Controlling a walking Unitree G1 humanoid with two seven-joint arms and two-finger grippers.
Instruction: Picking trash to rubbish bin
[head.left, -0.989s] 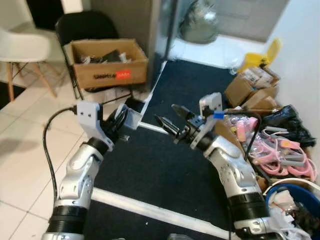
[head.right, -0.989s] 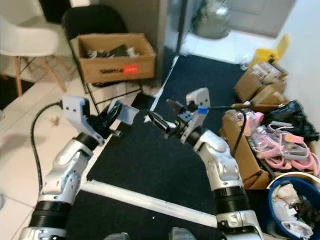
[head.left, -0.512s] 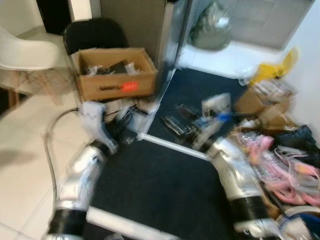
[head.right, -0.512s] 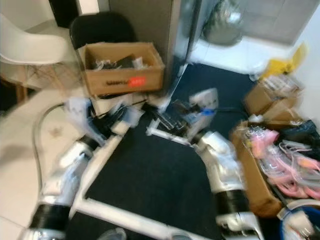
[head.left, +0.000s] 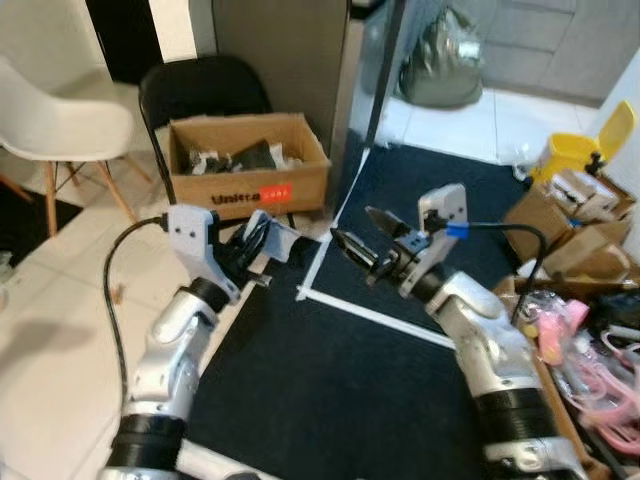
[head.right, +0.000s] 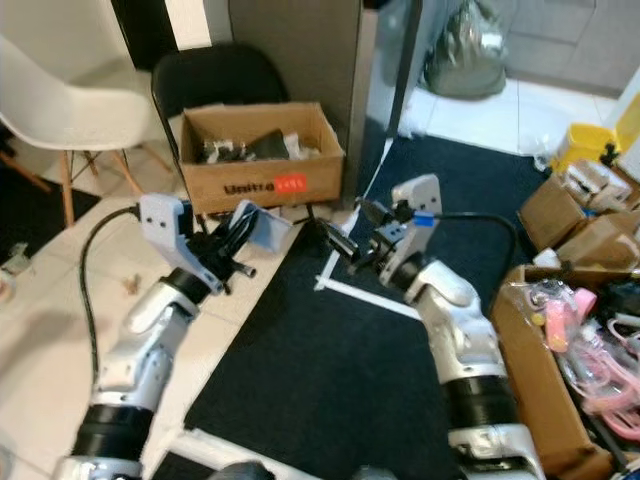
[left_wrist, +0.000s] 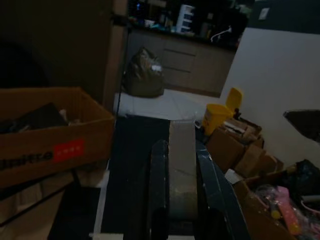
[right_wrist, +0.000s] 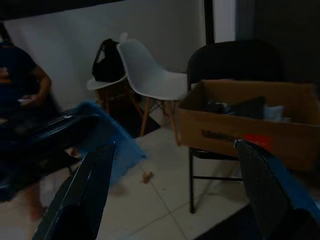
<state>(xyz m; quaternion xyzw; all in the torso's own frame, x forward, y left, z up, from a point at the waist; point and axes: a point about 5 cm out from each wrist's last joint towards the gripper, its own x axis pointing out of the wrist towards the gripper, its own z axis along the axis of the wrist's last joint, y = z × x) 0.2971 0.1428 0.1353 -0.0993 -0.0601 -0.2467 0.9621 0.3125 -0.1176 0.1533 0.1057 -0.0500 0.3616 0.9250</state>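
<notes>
Your left gripper (head.left: 262, 235) is raised w/ fingers clamped on a flat piece; right gripper (head.left: 362, 240) opposite, near it, fingers spread apart.

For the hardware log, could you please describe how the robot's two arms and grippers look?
Both arms are silver with black ribbed bands near the elbow. The left gripper and right gripper each have two long black fingers behind a pale grey wrist block. A black cable loops from the left wrist; the right wrist carries blue tape.
</notes>
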